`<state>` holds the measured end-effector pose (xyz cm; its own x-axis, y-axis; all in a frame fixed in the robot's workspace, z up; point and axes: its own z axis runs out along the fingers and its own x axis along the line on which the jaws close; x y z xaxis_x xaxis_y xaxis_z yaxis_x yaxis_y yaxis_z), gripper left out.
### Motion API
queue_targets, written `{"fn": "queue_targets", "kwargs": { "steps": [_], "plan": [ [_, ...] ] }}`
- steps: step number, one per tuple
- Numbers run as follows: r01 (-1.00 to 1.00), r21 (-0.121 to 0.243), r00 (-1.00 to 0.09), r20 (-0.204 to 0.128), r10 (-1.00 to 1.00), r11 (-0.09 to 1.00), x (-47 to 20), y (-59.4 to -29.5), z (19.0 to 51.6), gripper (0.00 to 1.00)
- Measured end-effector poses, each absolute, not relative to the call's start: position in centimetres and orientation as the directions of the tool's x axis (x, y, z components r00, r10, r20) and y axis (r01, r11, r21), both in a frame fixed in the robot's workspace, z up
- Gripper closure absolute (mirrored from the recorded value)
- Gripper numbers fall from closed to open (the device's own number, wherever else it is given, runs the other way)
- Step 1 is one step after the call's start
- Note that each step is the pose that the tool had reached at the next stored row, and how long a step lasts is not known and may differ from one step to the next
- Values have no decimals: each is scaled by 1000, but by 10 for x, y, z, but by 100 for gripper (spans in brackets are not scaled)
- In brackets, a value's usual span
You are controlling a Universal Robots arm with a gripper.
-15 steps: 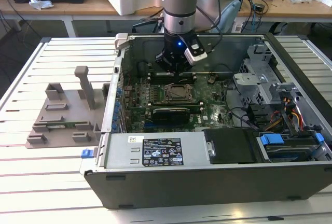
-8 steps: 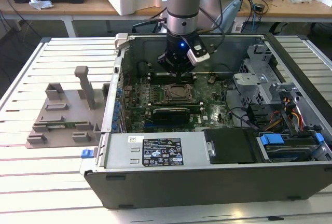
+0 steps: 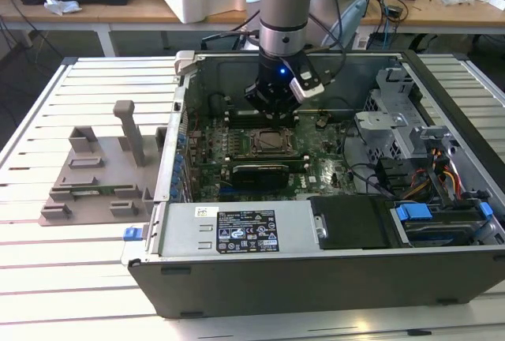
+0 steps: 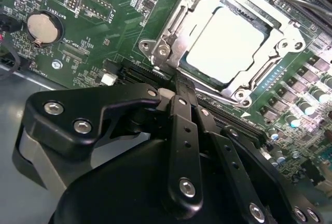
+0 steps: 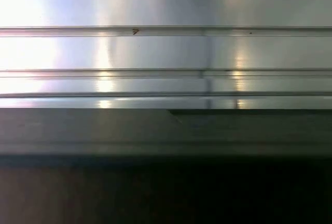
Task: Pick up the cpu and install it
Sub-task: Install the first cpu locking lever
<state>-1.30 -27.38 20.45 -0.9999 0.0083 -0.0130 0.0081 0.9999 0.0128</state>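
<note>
Second wrist view: cpu (image 4: 225, 45) lying flat in the socket frame (image 4: 171, 37) on the motherboard (image 4: 104, 22), silver top bare; gripper (image 4: 187, 86) just beside it, fingers (image 4: 185, 130) drawn together, holding nothing; seating judged done. Exterior view: case walls (image 3: 183, 112) close around, room mainly upward.

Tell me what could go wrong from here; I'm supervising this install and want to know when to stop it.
1. The small square silver-topped cpu lies in the metal socket frame, which looks unclamped; a knock could shift it.
2. The black gripper hangs close above the green motherboard, near the socket's edge; a sideways move might scrape the frame or the black slots beside it.
3. The grey computer case has walls and loose cables near the arm, so a snag seems possible.
</note>
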Motion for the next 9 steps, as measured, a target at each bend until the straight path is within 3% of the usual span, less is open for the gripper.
{"fn": "queue_targets", "kwargs": {
  "steps": [9],
  "plan": [
    [8,11,-1000,-15,8,1000,-12,-274,207,89]
  ]
}}
